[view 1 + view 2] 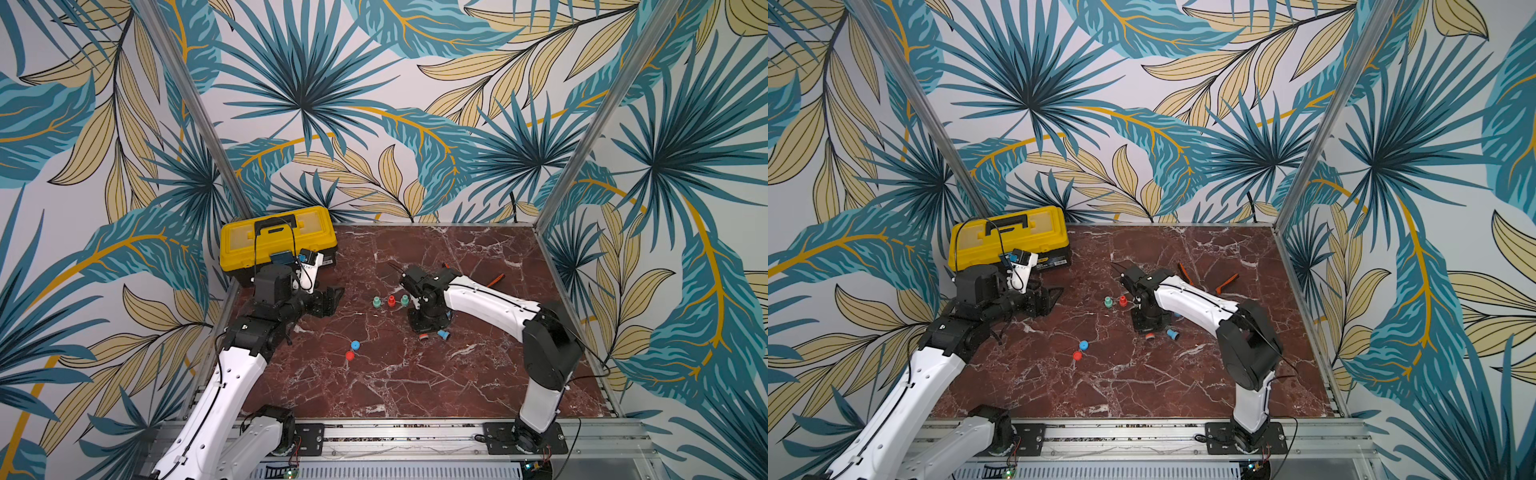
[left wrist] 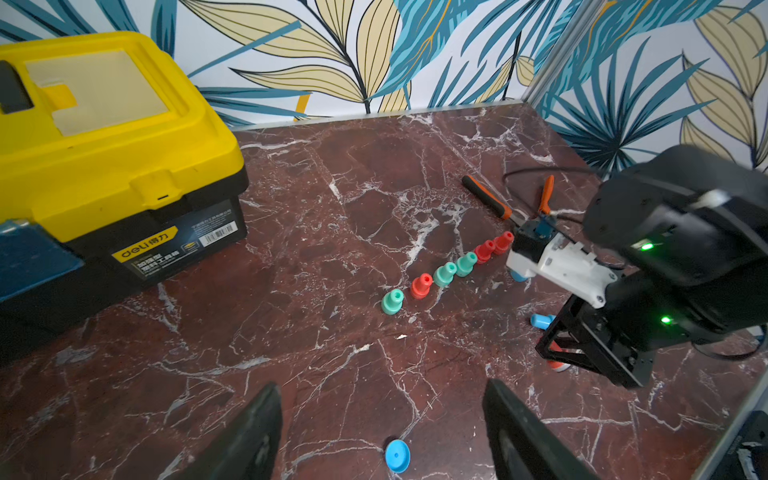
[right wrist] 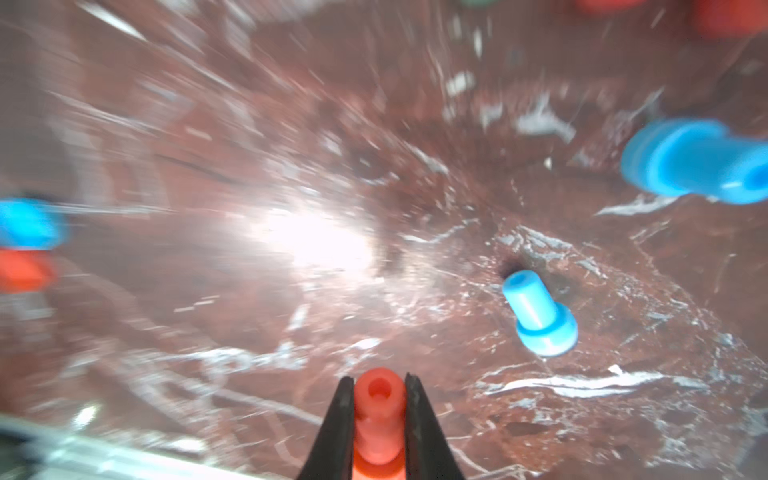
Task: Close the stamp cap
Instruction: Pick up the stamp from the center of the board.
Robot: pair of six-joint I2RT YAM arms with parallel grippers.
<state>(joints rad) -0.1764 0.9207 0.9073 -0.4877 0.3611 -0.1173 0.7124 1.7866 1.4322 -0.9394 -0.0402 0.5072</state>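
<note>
My right gripper point(image 3: 379, 380) is shut on a red stamp point(image 3: 379, 419), held by its narrow stem. In both top views that red stamp point(image 1: 424, 336) point(image 1: 1148, 335) pokes out below the downward-pointing gripper, close to the table. A blue stamp point(image 1: 444, 334) lies on its side next to it. A loose blue cap point(image 1: 355, 345) and a red cap point(image 1: 350, 355) lie near the table's middle. My left gripper point(image 2: 382, 384) stands open and empty above the blue cap point(image 2: 397, 456).
Several green and red stamps point(image 2: 444, 274) stand in a row on the marble table point(image 1: 415, 386). A yellow toolbox point(image 1: 278, 239) sits at the back left. Orange-handled pliers point(image 1: 494, 280) lie behind the right arm. Another blue stamp point(image 3: 698, 162) lies nearby.
</note>
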